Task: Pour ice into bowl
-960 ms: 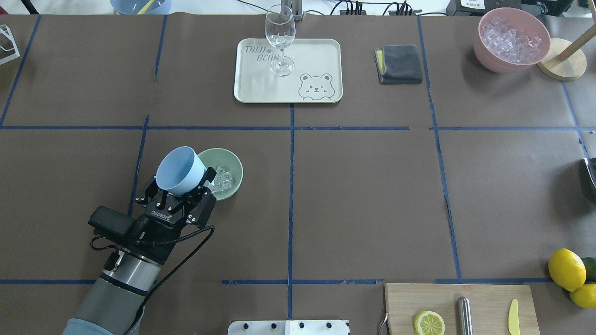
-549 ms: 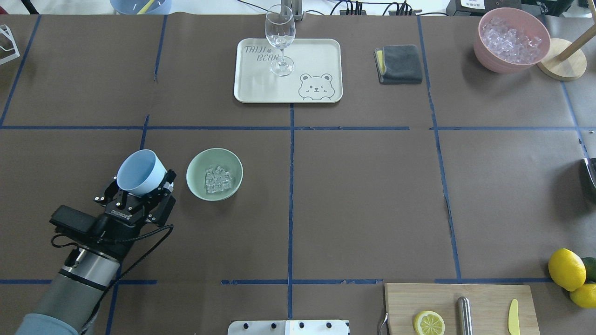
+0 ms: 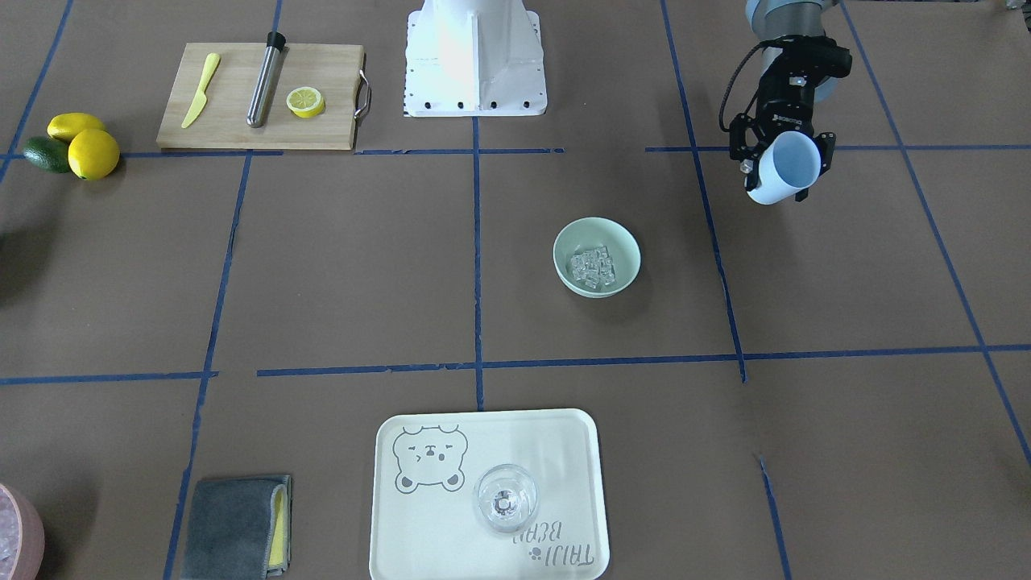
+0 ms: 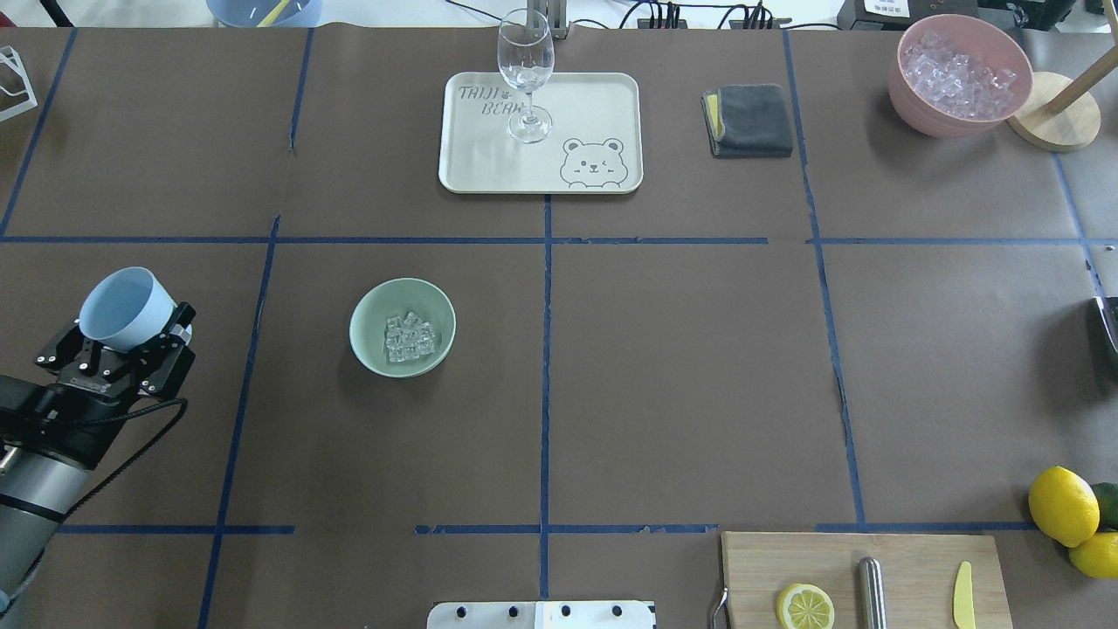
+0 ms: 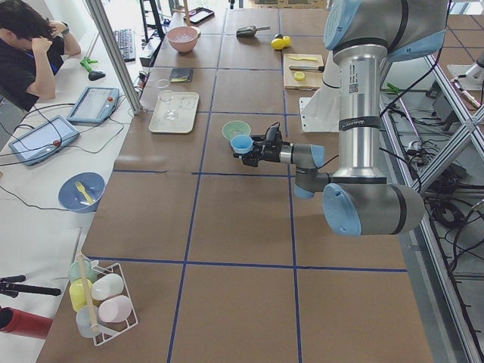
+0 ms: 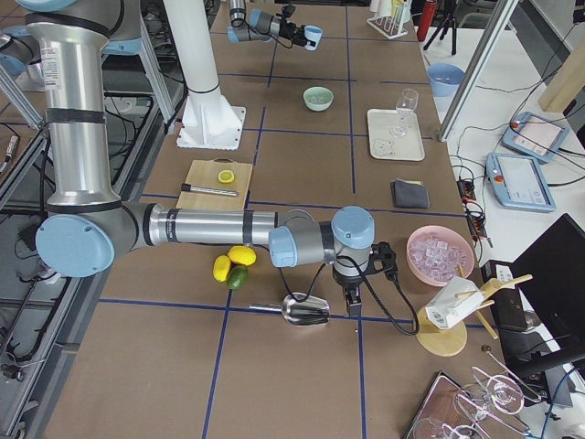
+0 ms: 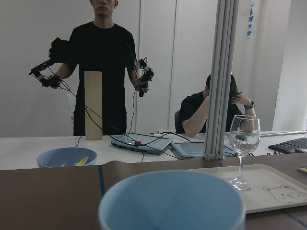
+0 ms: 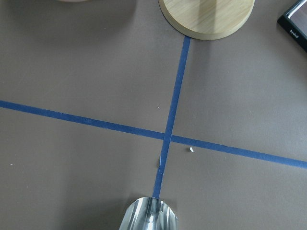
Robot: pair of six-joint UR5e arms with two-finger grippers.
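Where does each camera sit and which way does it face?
Front-facing: across the table, facing the robot's base; left gripper holds the cup, view right.
Overhead: above the table, looking down; left arm enters left.
Exterior left: table's end, looking along it; left arm near.
Exterior right: opposite end; right arm near, by a scoop.
Left wrist: level over the cup's rim toward the wine glass.
Right wrist: straight down at tape and scoop.
Shared: front-facing and overhead show the bowl with ice.
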